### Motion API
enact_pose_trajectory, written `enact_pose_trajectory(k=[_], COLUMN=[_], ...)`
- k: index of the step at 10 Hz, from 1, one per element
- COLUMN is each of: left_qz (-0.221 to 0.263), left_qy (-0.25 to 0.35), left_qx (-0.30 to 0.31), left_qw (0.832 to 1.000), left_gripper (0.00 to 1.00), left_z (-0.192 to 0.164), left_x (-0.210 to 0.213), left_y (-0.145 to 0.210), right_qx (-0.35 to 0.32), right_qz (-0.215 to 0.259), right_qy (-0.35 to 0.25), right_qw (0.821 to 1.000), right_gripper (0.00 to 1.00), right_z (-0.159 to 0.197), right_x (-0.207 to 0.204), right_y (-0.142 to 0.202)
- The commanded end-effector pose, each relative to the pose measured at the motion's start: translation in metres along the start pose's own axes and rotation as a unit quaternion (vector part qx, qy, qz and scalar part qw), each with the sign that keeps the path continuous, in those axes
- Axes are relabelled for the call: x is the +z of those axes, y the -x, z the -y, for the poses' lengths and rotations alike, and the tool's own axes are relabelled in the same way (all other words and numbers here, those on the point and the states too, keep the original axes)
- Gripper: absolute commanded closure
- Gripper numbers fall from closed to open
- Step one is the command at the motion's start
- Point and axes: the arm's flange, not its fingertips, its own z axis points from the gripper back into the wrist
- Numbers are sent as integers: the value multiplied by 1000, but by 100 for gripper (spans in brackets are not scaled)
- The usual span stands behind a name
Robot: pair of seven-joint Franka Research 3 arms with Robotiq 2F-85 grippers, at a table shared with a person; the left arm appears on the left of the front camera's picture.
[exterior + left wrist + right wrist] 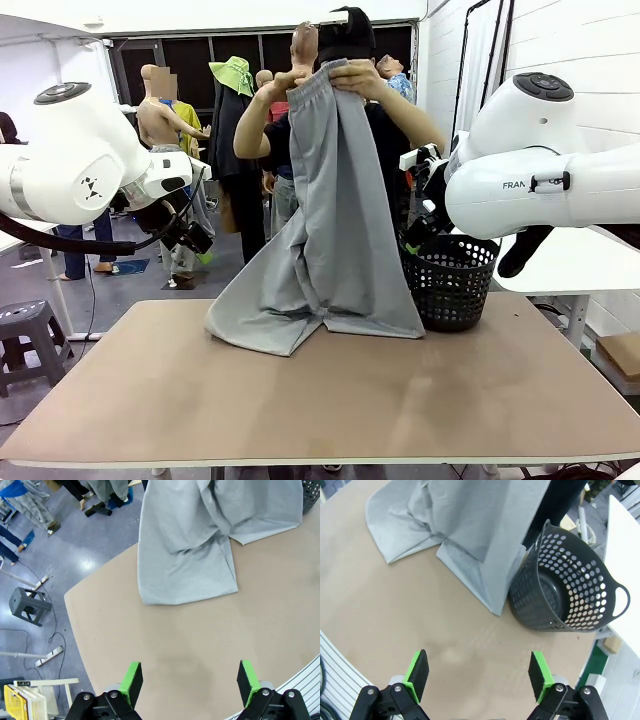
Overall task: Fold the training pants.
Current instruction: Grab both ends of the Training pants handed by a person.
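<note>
Left pincer (190, 675) and right pincer (479, 672) are both spread wide and empty over the bare surface (300, 400). Further out, the training pants (330, 250) hang lengthwise from the person's hands (290, 80), cuffs on the far edge. Neither arm looks nearer, I'd say.

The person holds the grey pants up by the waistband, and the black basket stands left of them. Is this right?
No. In the front view the black basket stands right of the training pants; the person does hold the waistband up.
</note>
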Motion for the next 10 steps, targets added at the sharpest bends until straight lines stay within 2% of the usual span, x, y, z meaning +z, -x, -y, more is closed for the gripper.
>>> enact_pose_trajectory(k=[1, 10], left_qz=[1, 1], left_qy=[5, 5], left_qx=[-1, -1], left_qw=[1000, 1000], left_gripper=[0, 0], left_z=[0, 0], left_x=[0, 0], left_y=[0, 0], right_qx=[4, 4], right_qz=[0, 0], right_qy=[-1, -1], right_qw=[1000, 1000], right_gripper=[0, 0], right_z=[1, 1], right_x=[1, 1], right_y=[-1, -1])
